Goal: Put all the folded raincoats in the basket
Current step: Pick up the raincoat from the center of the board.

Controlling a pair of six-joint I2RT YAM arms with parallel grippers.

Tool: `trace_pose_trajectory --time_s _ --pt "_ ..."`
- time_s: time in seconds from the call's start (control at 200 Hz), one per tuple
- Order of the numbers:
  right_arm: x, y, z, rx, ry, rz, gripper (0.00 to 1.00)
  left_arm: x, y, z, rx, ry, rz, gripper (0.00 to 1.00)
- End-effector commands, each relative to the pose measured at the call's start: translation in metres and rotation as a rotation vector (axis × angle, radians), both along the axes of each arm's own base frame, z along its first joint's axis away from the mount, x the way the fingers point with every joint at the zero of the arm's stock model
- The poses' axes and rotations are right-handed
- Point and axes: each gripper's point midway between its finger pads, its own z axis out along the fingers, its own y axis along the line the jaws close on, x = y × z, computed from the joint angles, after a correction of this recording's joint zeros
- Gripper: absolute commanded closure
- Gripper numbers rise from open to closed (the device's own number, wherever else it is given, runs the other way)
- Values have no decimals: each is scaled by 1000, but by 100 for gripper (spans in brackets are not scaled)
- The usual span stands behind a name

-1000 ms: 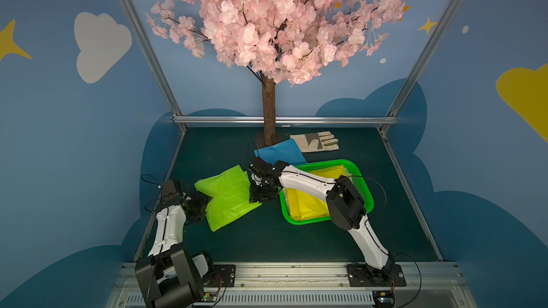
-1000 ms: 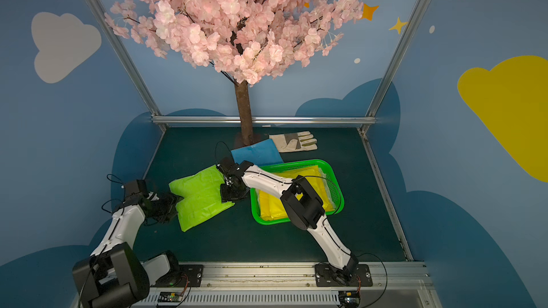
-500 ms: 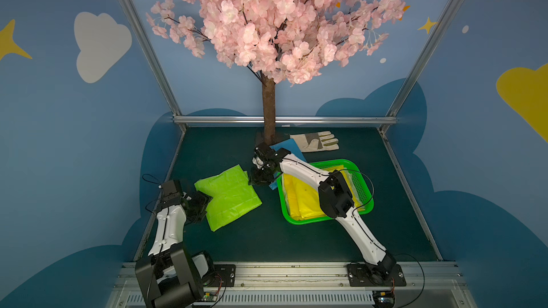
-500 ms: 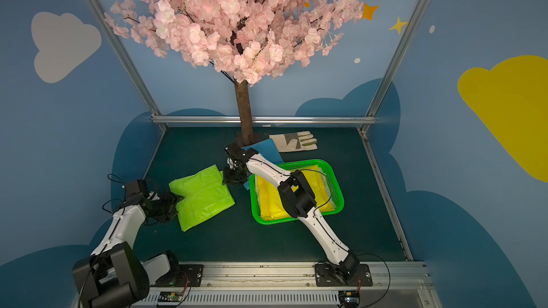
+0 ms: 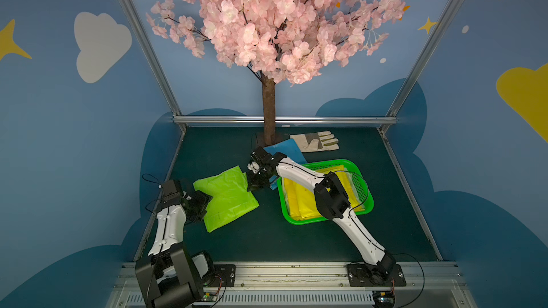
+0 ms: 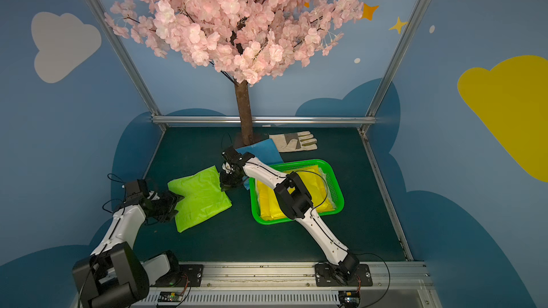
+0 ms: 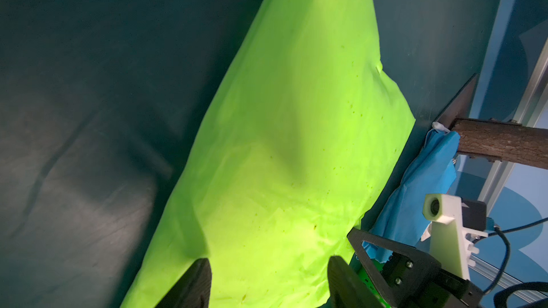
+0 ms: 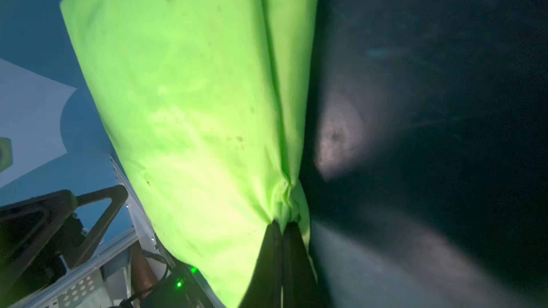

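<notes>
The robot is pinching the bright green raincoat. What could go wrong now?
1. The right gripper pinches only a small bunched corner of the lime raincoat, so it might slip out or unfold when lifted.
2. The left gripper has open fingers at the opposite edge, so that side may sag and drag.
3. The basket already holds yellow raincoats; the new one could hang over the rim.

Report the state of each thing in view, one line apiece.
basket, holding a folded yellow raincoat.
green raincoat, folded, on the mat outside the basket, one corner pinched.
blue raincoat, folded, lying by the tree trunk.
glove, lying flat on the mat.
right gripper, shut on the green raincoat.
left gripper, open, over the green raincoat's edge.
</notes>
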Motion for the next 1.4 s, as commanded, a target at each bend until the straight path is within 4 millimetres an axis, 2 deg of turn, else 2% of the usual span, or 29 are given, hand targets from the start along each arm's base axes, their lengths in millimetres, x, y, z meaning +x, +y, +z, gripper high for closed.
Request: trace_pose_trajectory --time_s 0.0,0.19,0.34,0.576,0.711,0.896,1.011,1.126,1.262,1.397 --pt "4 -14 19 -14 -49 -8 100 1 -8 1 -22 -22 -37 34" --pt "21 -65 27 -111 -90 -109 100 6 -20 3 -45 -51 -89 33" --pt "28 -78 28 -107 -80 -129 100 7 -33 2 -44 -62 -143 33" --pt "31 -77 26 -99 -67 -135 100 -7 -57 -11 8 9 -233 35" --pt "31 -76 24 -95 -54 -134 100 -12 -51 -24 65 62 -219 39" --pt "27 -76 22 -92 -45 -121 100 -4 -51 -43 45 102 -241 45" --pt "25 -73 21 -83 -38 -100 100 3 -53 -48 23 98 -256 49" --pt "21 -74 17 -88 -23 -87 100 1 -50 -53 39 117 -254 52" --pt "19 -73 14 -91 -13 -83 100 1 -49 -56 37 129 -249 61" --pt "16 -66 20 -63 -20 -60 100 1 -48 -58 35 142 -247 77"
